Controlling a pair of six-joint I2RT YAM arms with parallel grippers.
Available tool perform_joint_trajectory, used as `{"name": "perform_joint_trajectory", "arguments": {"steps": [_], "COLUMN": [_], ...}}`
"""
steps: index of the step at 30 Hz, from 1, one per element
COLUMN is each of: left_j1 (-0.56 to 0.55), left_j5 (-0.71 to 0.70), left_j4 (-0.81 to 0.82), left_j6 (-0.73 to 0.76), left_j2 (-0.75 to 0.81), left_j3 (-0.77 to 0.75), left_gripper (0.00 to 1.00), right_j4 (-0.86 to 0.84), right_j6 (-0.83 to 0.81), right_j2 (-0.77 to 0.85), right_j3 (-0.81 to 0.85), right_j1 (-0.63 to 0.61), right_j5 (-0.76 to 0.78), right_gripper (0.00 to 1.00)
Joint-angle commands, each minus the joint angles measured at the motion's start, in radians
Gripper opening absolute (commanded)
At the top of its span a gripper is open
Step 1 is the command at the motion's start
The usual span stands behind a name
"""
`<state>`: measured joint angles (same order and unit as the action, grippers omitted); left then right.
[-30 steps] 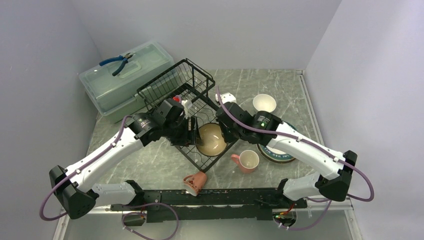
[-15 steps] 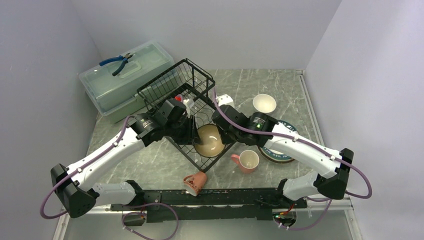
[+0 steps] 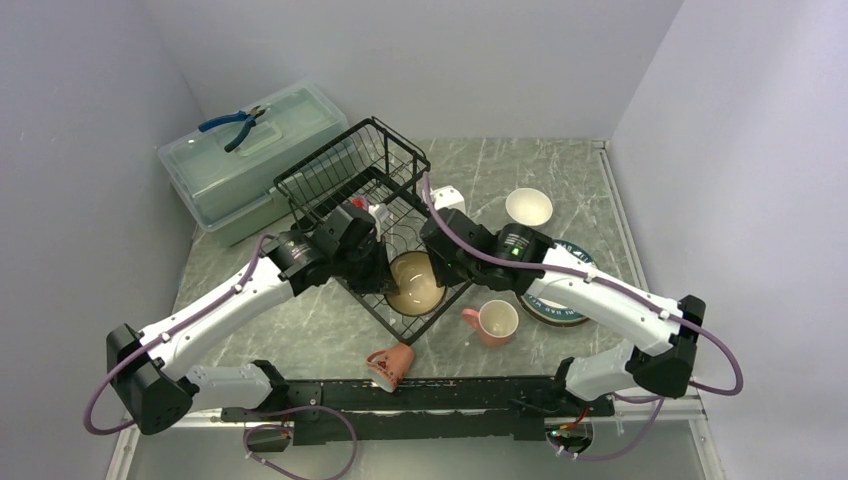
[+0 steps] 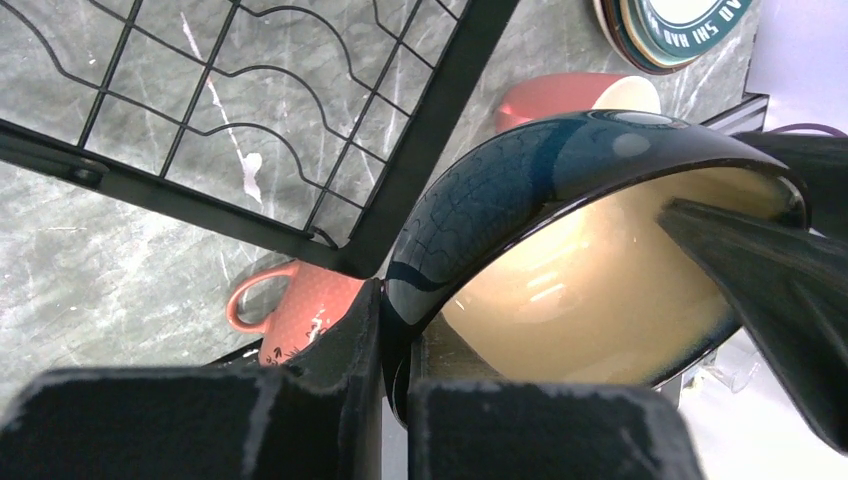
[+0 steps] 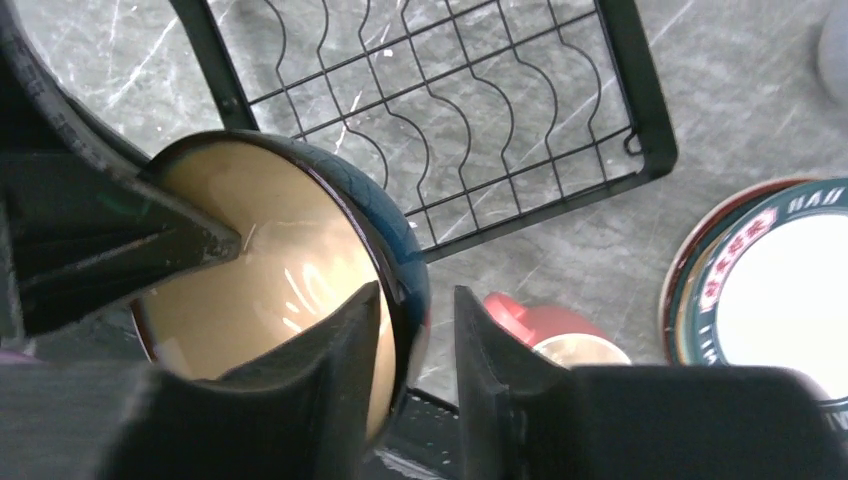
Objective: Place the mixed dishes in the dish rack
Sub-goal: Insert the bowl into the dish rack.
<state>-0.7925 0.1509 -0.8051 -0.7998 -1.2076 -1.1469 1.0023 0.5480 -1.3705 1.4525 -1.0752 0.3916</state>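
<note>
A bowl (image 3: 415,282), dark blue outside and cream inside, is tipped on edge over the near corner of the black wire dish rack (image 3: 350,165). My left gripper (image 3: 385,272) is shut on the bowl's (image 4: 560,260) rim, one finger on each side, as the left wrist view shows (image 4: 400,310). My right gripper (image 5: 418,310) straddles the opposite rim of the bowl (image 5: 280,290) with its jaws parted and a gap at the outer finger. One pink mug (image 3: 493,322) stands upright by the rack. Another mug (image 3: 392,364) lies on its side. Stacked plates (image 5: 770,280) lie to the right.
A small white bowl (image 3: 528,206) sits behind the right arm. The pale green lidded box (image 3: 255,160) with blue pliers (image 3: 235,125) on it stands at the back left, touching the rack. Grey walls close in on three sides.
My left gripper has closed onto the bowl's rim. The right gripper's jaws have parted from it. Both arms and the bowl have shifted slightly left.
</note>
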Motion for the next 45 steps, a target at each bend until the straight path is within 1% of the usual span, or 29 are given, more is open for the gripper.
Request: {"name": "perform_joint_trajectory", "arguments": {"steps": [1,2,4,5,7,11,18,23,29,34,38,41,45], "left_j1": [0.007,0.008,0.008,0.007,0.009,0.009,0.011,0.011,0.010,0.011,0.011,0.012,0.011], "left_j5": [0.014,0.015,0.022,0.024,0.027,0.037,0.100,0.130,0.159,0.161,0.160,0.160,0.173], "left_j4": [0.072,0.080,0.099,0.112,0.137,0.181,0.283,0.315,0.406,0.437,0.462,0.463,0.487], "left_j6": [-0.028,-0.028,-0.029,-0.034,-0.040,-0.055,-0.087,-0.107,-0.150,-0.173,-0.173,-0.176,-0.184], "left_j2": [0.064,0.071,0.091,0.102,0.125,0.175,0.279,0.335,0.407,0.461,0.509,0.527,0.547], "left_j3": [0.008,0.013,0.024,0.031,0.045,0.078,0.145,0.171,0.221,0.243,0.255,0.257,0.271], "left_gripper": [0.00,0.00,0.00,0.00,0.00,0.00,0.00,0.00,0.00,0.00,0.00,0.00,0.00], "right_j4": [-0.076,-0.087,-0.117,-0.132,-0.157,-0.217,-0.413,-0.558,-0.672,-0.730,-0.812,-0.843,-0.926], "right_j6": [-0.002,-0.005,-0.008,-0.009,-0.005,0.009,0.046,0.096,0.159,0.199,0.241,0.264,0.301], "right_j2": [0.100,0.114,0.151,0.169,0.208,0.282,0.438,0.528,0.582,0.602,0.616,0.610,0.610], "right_j3": [0.015,0.002,-0.034,-0.054,-0.087,-0.151,-0.284,-0.371,-0.432,-0.458,-0.492,-0.506,-0.541], "right_j1": [-0.006,-0.006,-0.005,-0.004,-0.002,0.024,0.097,0.115,0.117,0.117,0.116,0.117,0.116], "right_j5": [-0.030,-0.041,-0.048,-0.050,-0.064,-0.136,-0.420,-0.543,-0.623,-0.644,-0.674,-0.685,-0.719], "right_gripper": [0.48,0.56,0.68,0.73,0.80,0.88,0.99,1.00,1.00,1.00,1.00,1.00,1.00]}}
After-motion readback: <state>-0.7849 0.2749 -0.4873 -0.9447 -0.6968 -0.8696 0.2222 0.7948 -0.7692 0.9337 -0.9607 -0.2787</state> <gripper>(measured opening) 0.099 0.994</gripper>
